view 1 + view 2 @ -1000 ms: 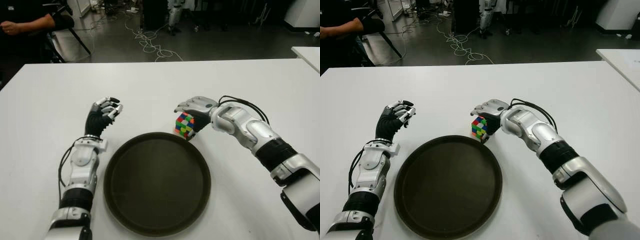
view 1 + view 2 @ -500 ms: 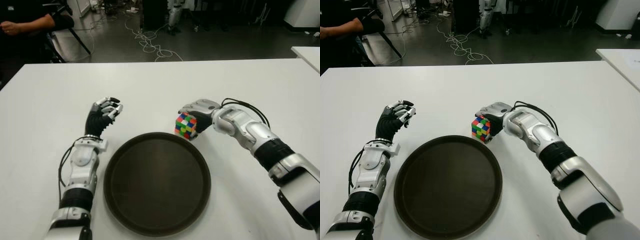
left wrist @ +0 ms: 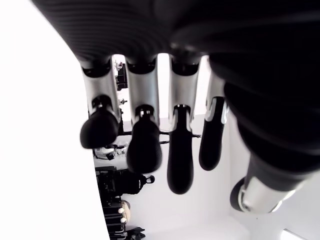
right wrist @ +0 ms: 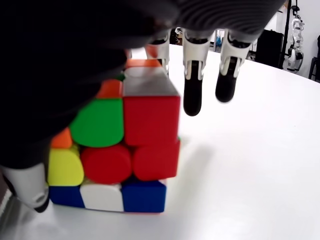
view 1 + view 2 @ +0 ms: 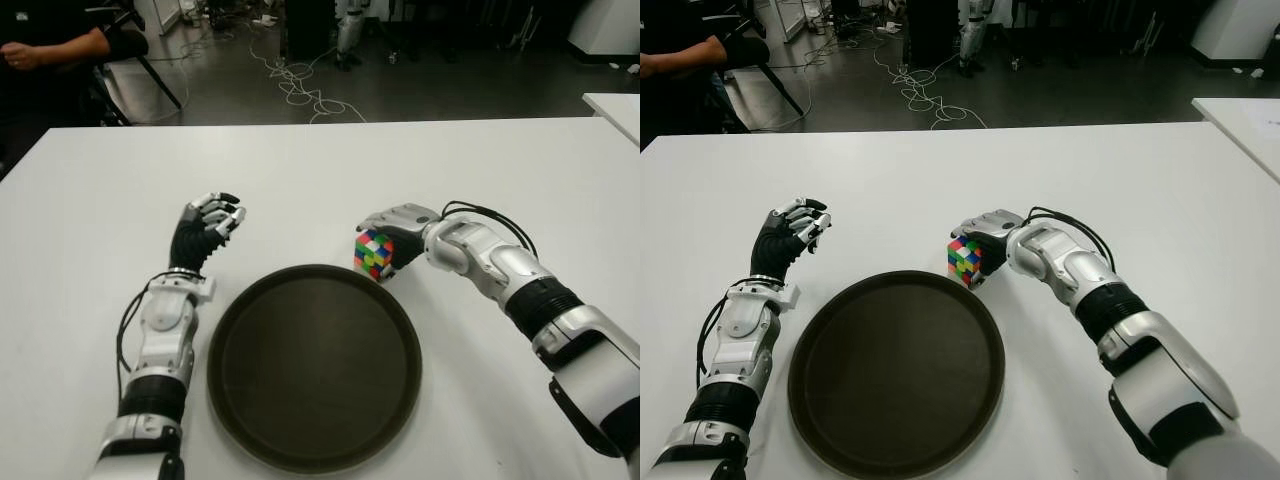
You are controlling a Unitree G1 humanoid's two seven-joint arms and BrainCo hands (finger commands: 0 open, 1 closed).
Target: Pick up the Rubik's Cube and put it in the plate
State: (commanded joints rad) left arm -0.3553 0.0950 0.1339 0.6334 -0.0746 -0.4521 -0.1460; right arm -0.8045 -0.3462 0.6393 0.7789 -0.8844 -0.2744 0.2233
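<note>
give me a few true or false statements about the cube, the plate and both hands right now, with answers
1. The Rubik's Cube lies inside the plate. False: it sits on the white table, just beyond the plate's far rim.
2. The right hand is at the cube, reaching around it from the right. True.
3. The left hand holds the cube. False: it holds nothing and shows left of the plate, away from the cube.
4. Nothing lies in the plate. True.
5. The right hand's fingers are all pressed tight against the cube. False: the right wrist view shows several fingers hanging clear of its far side.
</note>
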